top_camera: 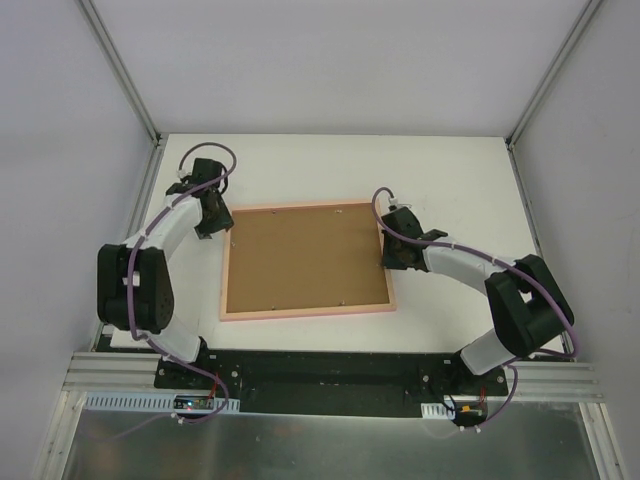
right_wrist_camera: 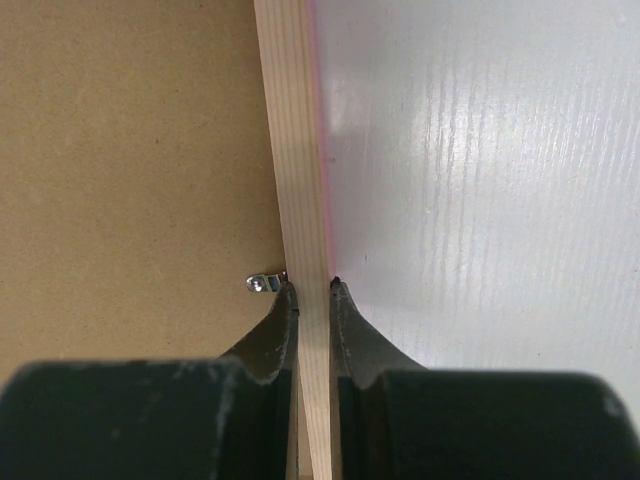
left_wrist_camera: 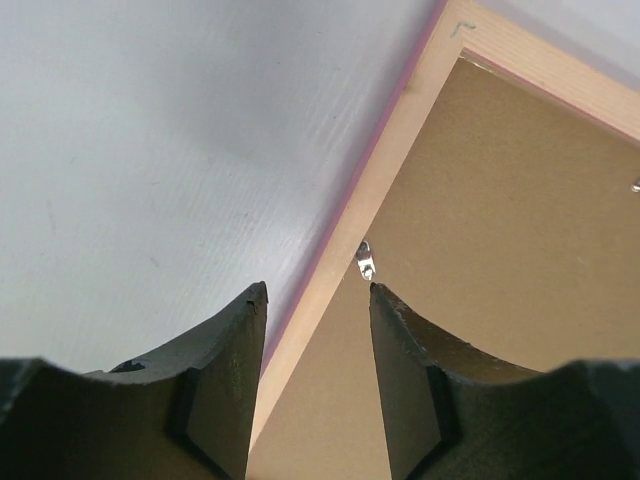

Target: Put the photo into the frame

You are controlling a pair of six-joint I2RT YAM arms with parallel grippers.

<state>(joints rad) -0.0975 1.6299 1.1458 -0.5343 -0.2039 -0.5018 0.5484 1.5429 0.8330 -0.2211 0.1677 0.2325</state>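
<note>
White table (top_camera: 450, 170), white walls all round, and we start at the near edge where the two arm bases sit. Moving up, the right gripper (right_wrist_camera: 310, 284) is pinched onto the frame (top_camera: 305, 312), fingers closed either side of its bare-wood right rail, beside a small metal tab (right_wrist_camera: 262, 283). The frame lies flat, back upward, mid-table. Its long axis runs left to right between the arms, and the brown backing board (top_camera: 305, 258) fills it. Farther back, the left gripper (left_wrist_camera: 317, 287) straddles the left rail near the far corner, jaws about half apart and, as far as we can tell, gripping nothing. The photo? We can't see it anywhere, and whether it sits under that board we cannot tell. So we judge the left arm has the say on the next move, with the frame lying to its right
</note>
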